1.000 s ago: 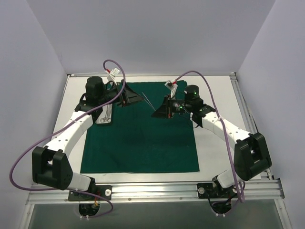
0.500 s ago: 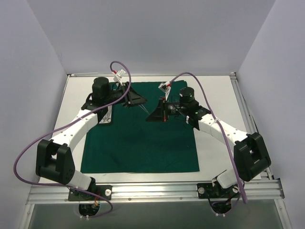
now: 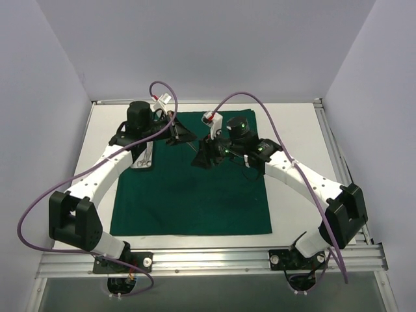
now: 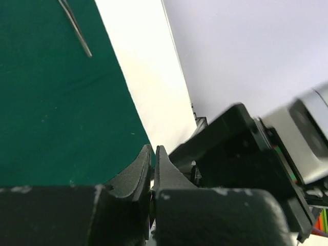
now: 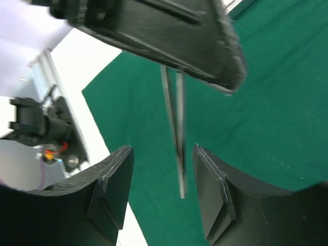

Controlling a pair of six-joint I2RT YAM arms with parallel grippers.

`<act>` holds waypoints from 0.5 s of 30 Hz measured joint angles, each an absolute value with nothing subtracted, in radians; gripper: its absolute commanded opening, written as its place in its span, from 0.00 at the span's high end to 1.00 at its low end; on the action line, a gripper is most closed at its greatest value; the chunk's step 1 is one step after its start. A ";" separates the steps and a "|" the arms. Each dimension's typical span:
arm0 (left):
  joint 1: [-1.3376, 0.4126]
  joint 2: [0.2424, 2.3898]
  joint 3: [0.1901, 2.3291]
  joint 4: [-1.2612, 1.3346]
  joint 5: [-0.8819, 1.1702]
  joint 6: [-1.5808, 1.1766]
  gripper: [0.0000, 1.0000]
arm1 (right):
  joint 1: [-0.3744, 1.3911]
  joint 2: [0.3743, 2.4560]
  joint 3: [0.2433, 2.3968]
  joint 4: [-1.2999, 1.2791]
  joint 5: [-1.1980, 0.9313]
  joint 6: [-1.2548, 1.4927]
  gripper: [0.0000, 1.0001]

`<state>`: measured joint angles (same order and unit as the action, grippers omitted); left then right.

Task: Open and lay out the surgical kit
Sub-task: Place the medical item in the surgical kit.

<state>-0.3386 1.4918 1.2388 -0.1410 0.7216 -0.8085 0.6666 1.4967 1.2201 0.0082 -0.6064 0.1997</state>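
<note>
Cloth (image 3: 195,201) of dark green lies spread flat as a large square drape on the white table (image 3: 296,136), its far edge near the back of the workspace. A small steel tray (image 3: 143,158) sits at the drape's far left edge, just beside the left arm; it holds a scissor-like steel tool with ring handles. Both arms reach over the far half of the drape and their tools meet near its middle. The left gripper (image 3: 185,134) points rightward, and in its own wrist view its fingers (image 4: 146,169) are pressed together with nothing seen between them. The right gripper (image 3: 200,158) sits just beside it, a little nearer, and its jaws stand apart. The right wrist view shows a thin steel instrument (image 5: 177,133) with two slim blades running down through the gap, touching neither finger, its upper end hidden behind the dark body of the left gripper above. That instrument hangs in the air well above the cloth. The left wrist view catches a slim steel tip (image 4: 77,28) over the green, well apart from its closed fingertips.
</note>
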 measured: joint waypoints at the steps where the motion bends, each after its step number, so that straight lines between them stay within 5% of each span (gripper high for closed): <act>1: -0.339 1.492 1.243 -0.155 0.715 -0.804 0.98 | 0.683 1.497 1.233 -0.008 -0.581 0.184 0.51; 6: -0.346 1.498 1.254 -0.211 0.698 -0.786 0.98 | 0.713 1.499 1.271 -0.077 -0.485 0.132 0.61; 15: -0.356 1.512 1.276 -0.260 0.669 -0.757 0.97 | 0.734 1.543 1.317 -0.107 -0.415 0.093 1.00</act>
